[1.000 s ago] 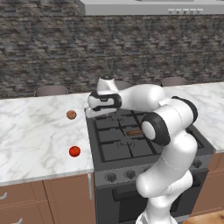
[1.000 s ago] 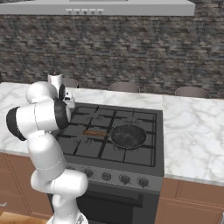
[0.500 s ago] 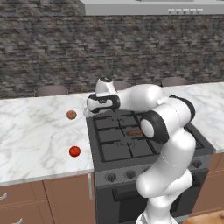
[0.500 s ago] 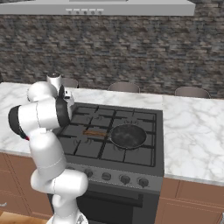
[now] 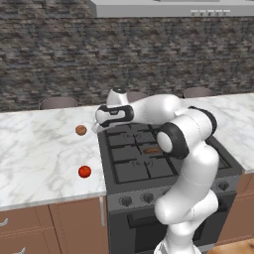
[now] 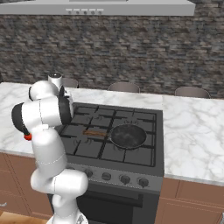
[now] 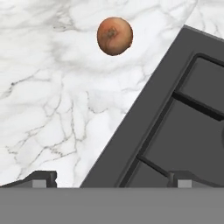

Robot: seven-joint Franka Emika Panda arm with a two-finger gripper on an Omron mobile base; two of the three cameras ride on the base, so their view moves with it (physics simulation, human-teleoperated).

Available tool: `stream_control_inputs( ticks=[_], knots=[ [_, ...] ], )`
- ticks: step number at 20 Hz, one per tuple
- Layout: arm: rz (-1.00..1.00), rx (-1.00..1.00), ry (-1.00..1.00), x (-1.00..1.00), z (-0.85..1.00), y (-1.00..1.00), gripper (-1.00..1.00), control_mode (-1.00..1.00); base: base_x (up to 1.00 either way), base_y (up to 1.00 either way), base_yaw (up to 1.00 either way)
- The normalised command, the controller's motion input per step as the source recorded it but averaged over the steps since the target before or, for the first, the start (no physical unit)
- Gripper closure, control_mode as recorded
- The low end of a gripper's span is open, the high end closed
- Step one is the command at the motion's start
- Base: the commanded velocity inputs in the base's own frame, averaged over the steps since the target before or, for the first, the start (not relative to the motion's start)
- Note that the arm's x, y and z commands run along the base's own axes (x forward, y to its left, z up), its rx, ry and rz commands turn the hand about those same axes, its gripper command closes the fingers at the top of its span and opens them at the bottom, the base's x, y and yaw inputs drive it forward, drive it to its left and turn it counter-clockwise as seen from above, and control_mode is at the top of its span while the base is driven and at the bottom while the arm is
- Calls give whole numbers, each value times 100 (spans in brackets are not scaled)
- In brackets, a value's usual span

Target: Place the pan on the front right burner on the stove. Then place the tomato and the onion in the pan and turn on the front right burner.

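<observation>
**Open gripper over the stove's left edge, onion ahead**

From my hand view, the fingertips (image 7: 43,178) stood wide apart at the bottom of the picture, nothing between them. One tip sat over the marble counter (image 7: 52,109), the other over the black stove (image 7: 175,131), so I had the gripper (image 5: 94,127) straddling the stove's left edge with its fingers spread and empty. Just beyond, on the marble, lay the onion (image 7: 114,36), clear of the stove and untouched.

In the left base view I saw the tomato (image 5: 84,171) nearest me, on the counter just left of the stove's front corner. Farther back sat the onion (image 5: 81,130), just beside the gripper, with a gap still between them. The two balls were well apart.

On the right base view the pan (image 6: 127,135) rested on the stove (image 6: 131,118), on the front right burner (image 6: 131,146) as far as I could judge, its wooden handle pointing left across the grates. The knobs (image 6: 124,179) ran along the grey front panel. Behind it all stood the stone wall (image 6: 131,52) and the hood (image 6: 109,6).
</observation>
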Motion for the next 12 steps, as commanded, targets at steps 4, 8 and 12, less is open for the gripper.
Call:
stream_control_inputs(
  ticks=[4,8,12],
  knots=[
    [4,0,0,18,0,21,-100,-100,0,0,0],
    [1,0,0,17,0,24,-100,-100,0,0,0],
    [2,0,0,19,0,26,-100,-100,0,0,0]
  ],
)
